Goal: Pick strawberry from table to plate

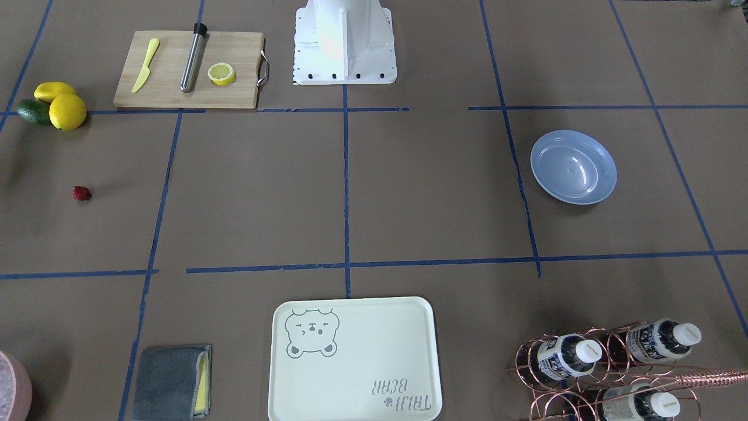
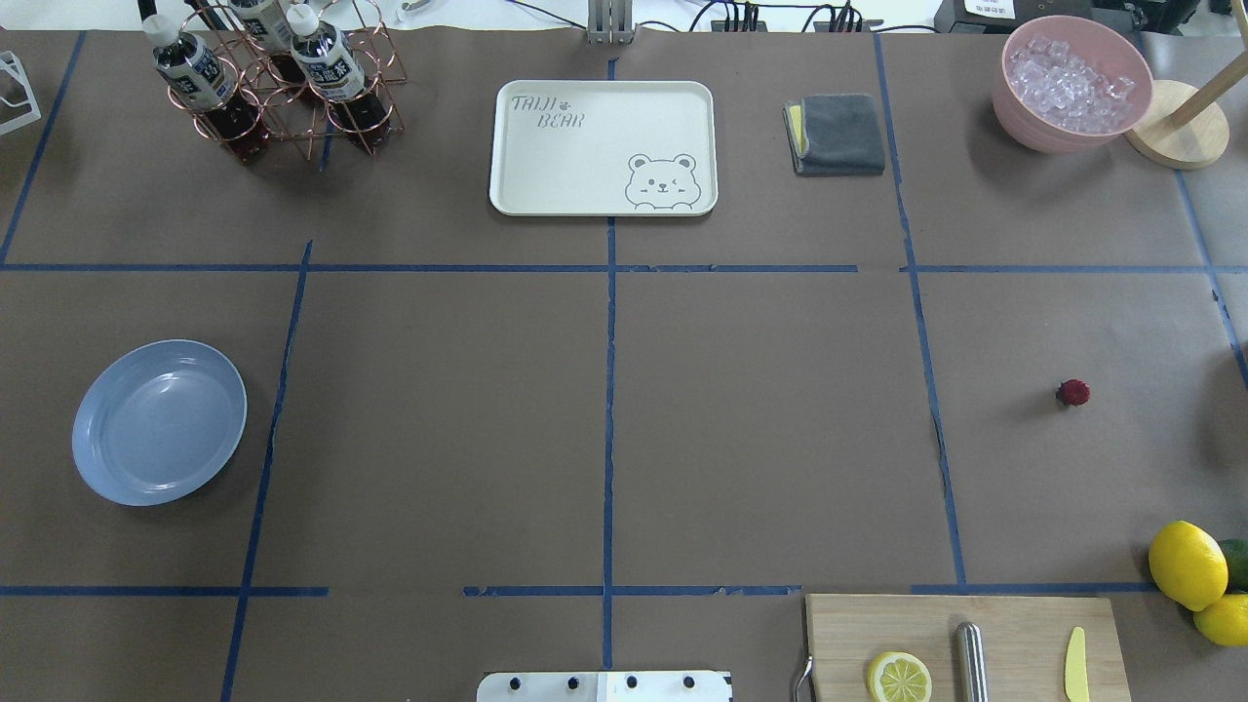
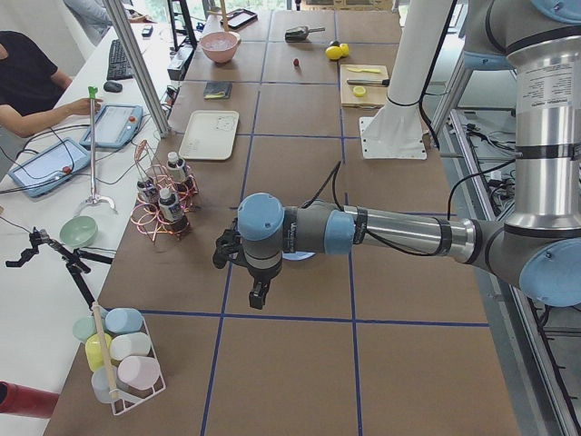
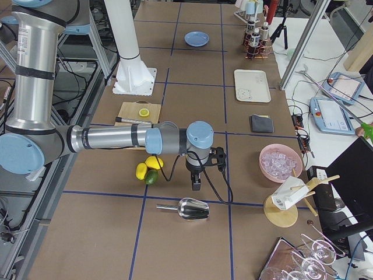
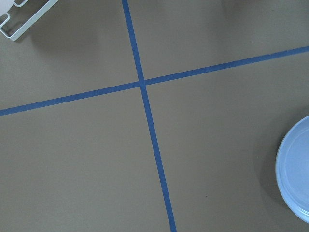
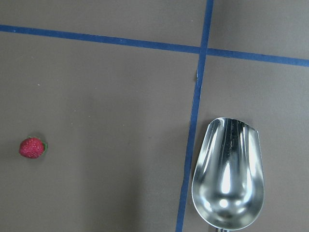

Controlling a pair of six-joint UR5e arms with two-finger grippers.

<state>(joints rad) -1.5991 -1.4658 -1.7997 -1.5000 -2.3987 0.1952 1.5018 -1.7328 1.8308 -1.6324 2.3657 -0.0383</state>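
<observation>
**The strawberry lies on the table, and the plate is at the other end**

The strawberry lies alone on the brown table, on the robot's right side. It touches nothing. The lemons are nearer to the robot and well apart from it. The plate is empty and stands far away on the robot's left side, so no part of the task is done yet.

The right gripper hangs above the table, pointing down, near the lemons and a metal scoop. It shows only in the side view, so I cannot tell how far its jaws are open, and I see nothing in them. The left gripper is empty too, though I cannot tell how far it is open either, and hovers close to the plate. Its camera catches only the rim of the plate at the edge.

In my judgement the step in hand is the reach of the right arm to the berry. In the right wrist view the berry sits low at the left edge, so the gripper should first move sideways until the berry comes under its middle, away from the scoop. Then it should go straight down with the jaws wide and close gently, because the berry is small, round and could roll or slip. The way to the plate is long, so a firm, centred grip matters.
</observation>
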